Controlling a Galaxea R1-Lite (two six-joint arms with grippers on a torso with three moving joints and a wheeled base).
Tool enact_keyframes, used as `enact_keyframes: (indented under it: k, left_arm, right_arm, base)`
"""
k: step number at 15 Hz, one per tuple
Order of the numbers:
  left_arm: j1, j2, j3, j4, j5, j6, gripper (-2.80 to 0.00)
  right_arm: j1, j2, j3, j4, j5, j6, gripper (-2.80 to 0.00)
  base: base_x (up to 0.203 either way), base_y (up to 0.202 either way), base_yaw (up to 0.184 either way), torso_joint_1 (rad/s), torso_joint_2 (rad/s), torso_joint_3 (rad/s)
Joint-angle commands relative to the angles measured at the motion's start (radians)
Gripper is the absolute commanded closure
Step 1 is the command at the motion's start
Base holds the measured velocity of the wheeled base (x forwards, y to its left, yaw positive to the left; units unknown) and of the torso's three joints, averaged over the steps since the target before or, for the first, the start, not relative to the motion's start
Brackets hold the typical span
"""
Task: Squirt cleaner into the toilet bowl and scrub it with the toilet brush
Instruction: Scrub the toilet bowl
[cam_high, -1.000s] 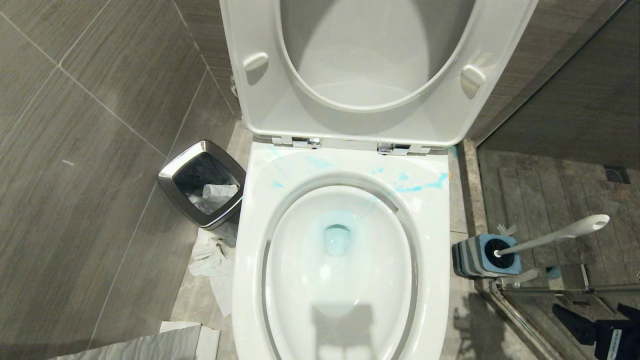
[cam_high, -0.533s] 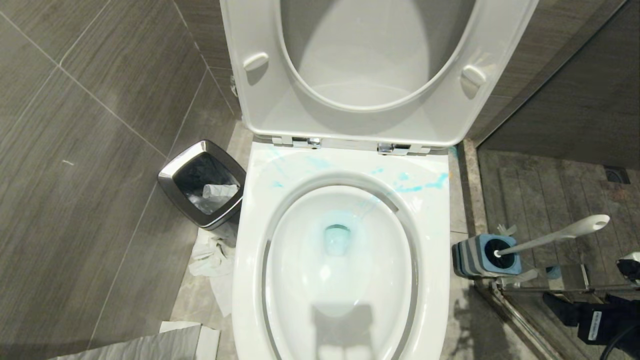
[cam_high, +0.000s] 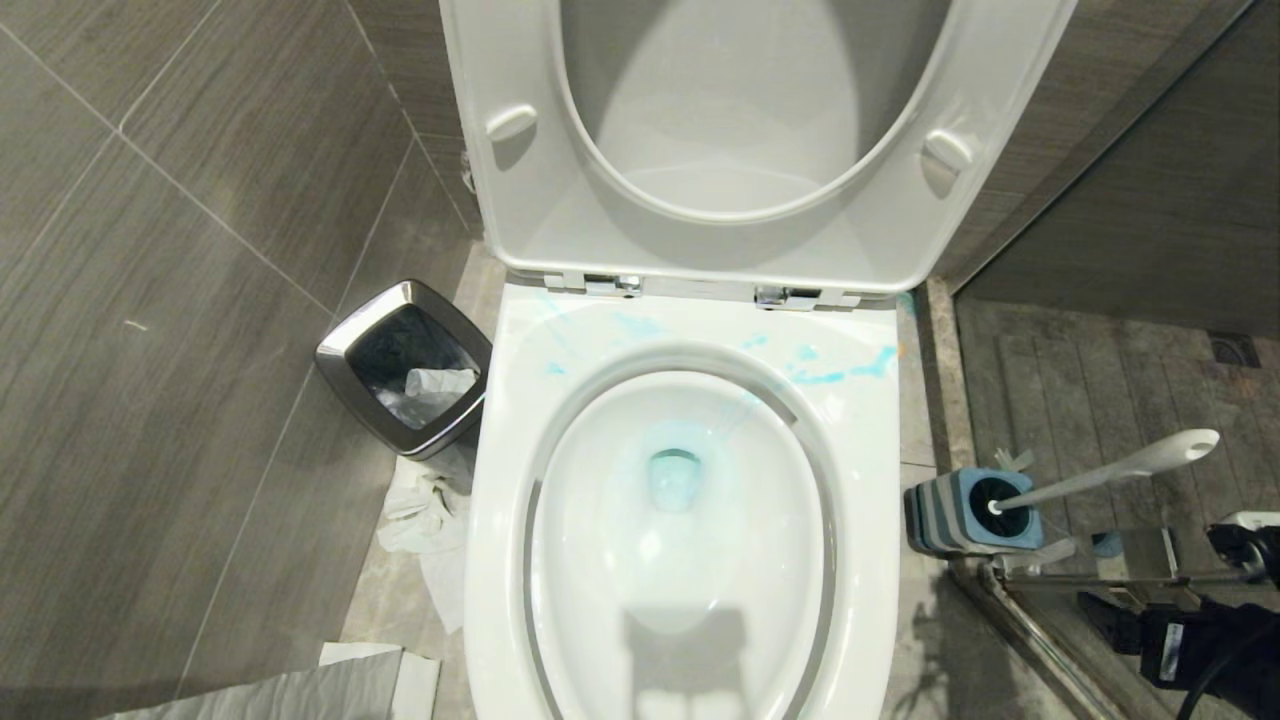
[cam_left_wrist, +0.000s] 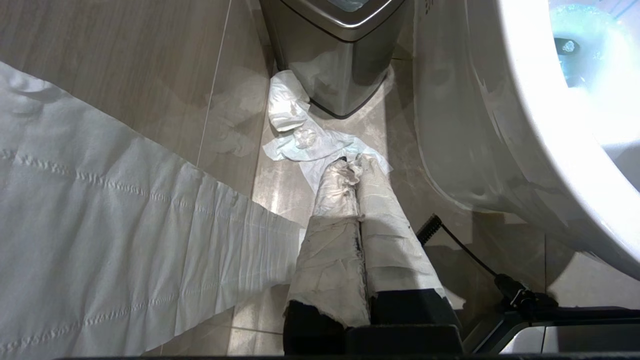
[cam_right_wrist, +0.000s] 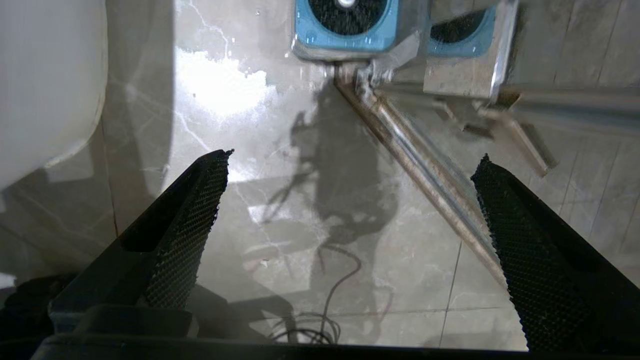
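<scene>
Jaws of right gripper (cam_right_wrist: 350, 200) gape empty, near the toilet brush (cam_high: 1100, 475) leaning in its holder (cam_high: 965, 515) right of the toilet bowl (cam_high: 680, 560); a misjudged reach could topple it. Left gripper (cam_left_wrist: 357, 172) closed, empty, parked by the waste bin (cam_left_wrist: 340, 55).

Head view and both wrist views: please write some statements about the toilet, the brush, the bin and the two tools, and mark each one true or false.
1. The large white ceramic toilet bowl has bright blue liquid on its rim. True.
2. The slim white-handled toilet brush lies inside the bowl. False: it stands in its square blue and grey striped holder on the floor.
3. The right tool is shut on the brush handle. False: it is open and holds nothing.
4. The dark steel-rimmed waste bin is on the robot's left of the toilet. True.
5. The left tool is shut. True.
</scene>
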Motion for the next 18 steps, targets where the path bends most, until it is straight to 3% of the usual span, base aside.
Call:
enact_keyframes:
  k: [1, 9, 10, 12, 18]
  left_arm:
    - [0.0, 0.0, 0.002, 0.0, 0.0, 0.0, 0.0]
    - [0.0, 0.0, 0.002, 0.0, 0.0, 0.0, 0.0]
    - [0.0, 0.0, 0.002, 0.0, 0.0, 0.0, 0.0]
    - [0.0, 0.0, 0.002, 0.0, 0.0, 0.0, 0.0]
    - [0.0, 0.0, 0.002, 0.0, 0.0, 0.0, 0.0]
  right_arm:
    - [0.001, 0.012, 0.004, -0.011, 0.0, -0.002, -2.8]
    - [0.001, -0.009, 0.036, -0.043, 0.003, 0.004, -2.8]
    - [0.0, -0.01, 0.042, -0.061, 0.004, 0.006, 0.0]
    - [0.003, -0.011, 0.065, -0.116, 0.009, 0.002, 0.0]
    - [0.001, 0.012, 0.053, -0.114, 0.004, 0.002, 0.0]
  base:
    - [0.0, 0.0, 0.0, 0.0, 0.0, 0.0]
    - [0.0, 0.0, 0.0, 0.0, 0.0, 0.0]
    - [0.0, 0.0, 0.0, 0.0, 0.0, 0.0]
    - [0.0, 0.0, 0.0, 0.0, 0.0, 0.0]
    - [0.0, 0.0, 0.0, 0.0, 0.0, 0.0]
